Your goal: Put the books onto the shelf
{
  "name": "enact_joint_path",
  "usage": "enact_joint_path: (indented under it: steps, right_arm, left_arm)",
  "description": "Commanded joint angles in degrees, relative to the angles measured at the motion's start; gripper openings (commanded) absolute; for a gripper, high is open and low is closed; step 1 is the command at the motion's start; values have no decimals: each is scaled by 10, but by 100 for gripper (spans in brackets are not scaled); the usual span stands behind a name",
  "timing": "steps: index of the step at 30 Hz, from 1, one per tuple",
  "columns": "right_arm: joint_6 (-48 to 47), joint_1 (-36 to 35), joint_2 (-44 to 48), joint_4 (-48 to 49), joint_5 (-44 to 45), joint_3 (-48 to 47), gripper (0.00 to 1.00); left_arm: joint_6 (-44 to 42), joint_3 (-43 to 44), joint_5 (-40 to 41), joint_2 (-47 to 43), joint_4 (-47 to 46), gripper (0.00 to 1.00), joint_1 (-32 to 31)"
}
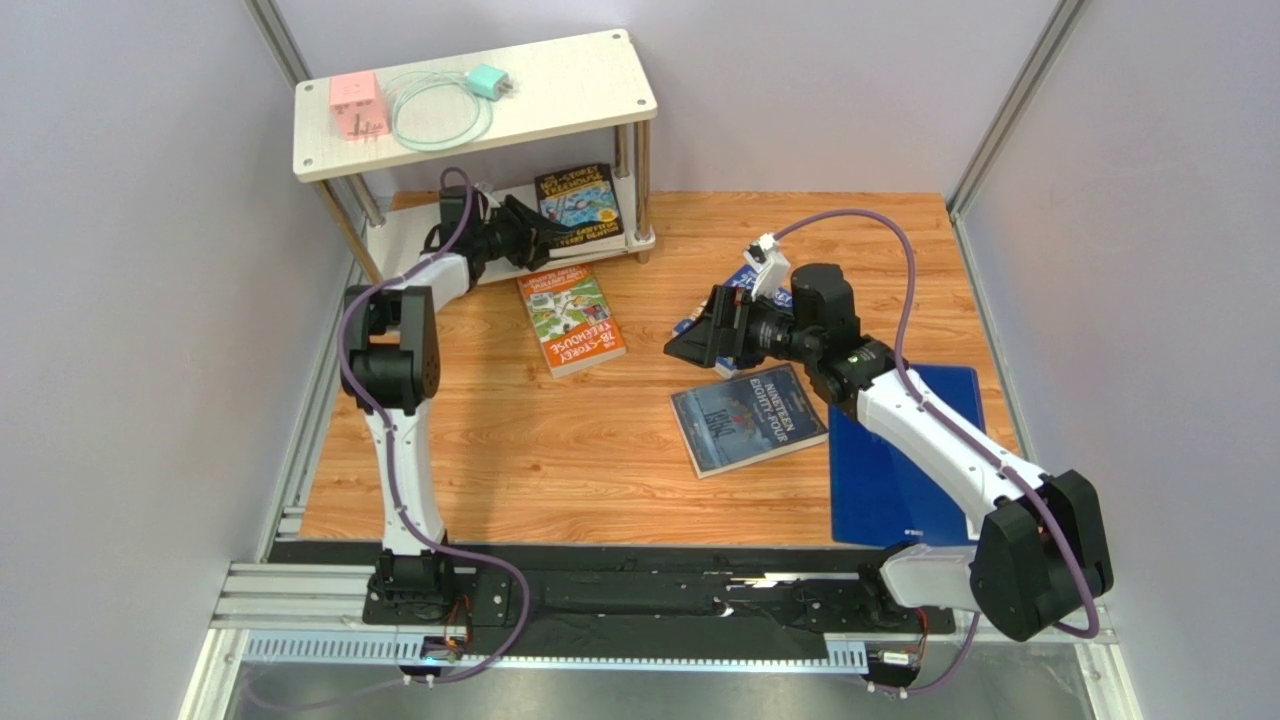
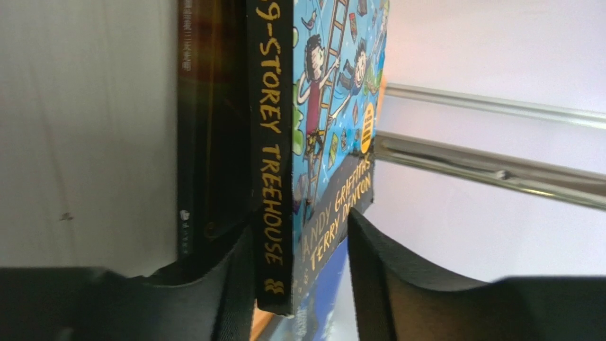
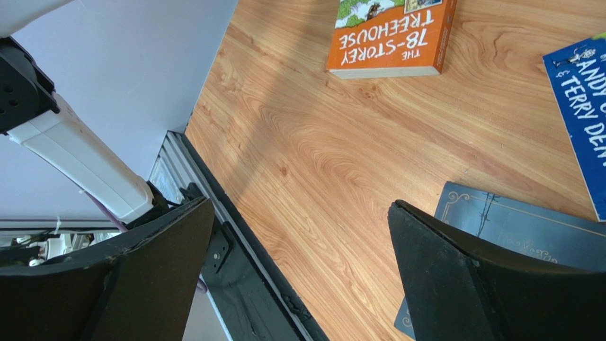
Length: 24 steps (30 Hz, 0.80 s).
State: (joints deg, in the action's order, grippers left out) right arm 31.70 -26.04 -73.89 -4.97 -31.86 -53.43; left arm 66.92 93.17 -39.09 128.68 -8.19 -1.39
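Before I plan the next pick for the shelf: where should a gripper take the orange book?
Probably the near short edge of the orange book, approached low from the arms' side: it lies flat, cover up, bare table before that edge.

Five paperbacks are on show. Two lie flat on the lower board of the one shelf (image 1: 601, 93): a yellow-and-black book (image 1: 579, 203) and a dark book (image 2: 206, 142). Three lie on the counter (image 1: 511, 450): an orange-green book (image 1: 571, 320), a slate-blue book (image 1: 747, 417) and a bright blue book (image 3: 580, 106), partly hidden from above. The shelf has two pale boards. Its upper board carries three items: one pink block (image 1: 356, 107), one mint-green charger (image 1: 487, 81) and one looped cable (image 1: 436, 114). One large plain blue sheet (image 1: 902, 465) lies on the counter. Two robot arms are present, each with one two-fingered hand: the left hand (image 1: 531, 225) and the right hand (image 3: 302, 241).
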Motion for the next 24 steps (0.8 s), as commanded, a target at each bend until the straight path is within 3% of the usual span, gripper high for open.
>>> enact_joint_path:
  steps: [1,2,3,15,20,24]
  right_arm:
    - [0,3,12,24,-10,3,100]
    - [2,3,14,25,-12,4,100]
    - [2,4,15,25,-12,6,100]
    - [9,3,10,36,-12,26,100]
    - [7,3,12,14,7,32,100]
    - [5,8,26,-25,63,45,100]
  left_arm:
    - [-38,27,15,-54,54,55,2]
    - [-43,31,23,-56,63,56,2]
    - [-50,32,30,-63,72,73,2]
    - [-173,-6,168,-175,247,75,0]
    - [-191,-84,158,-224,246,74,-8]
    - [-230,-143,164,-279,245,73,-69]
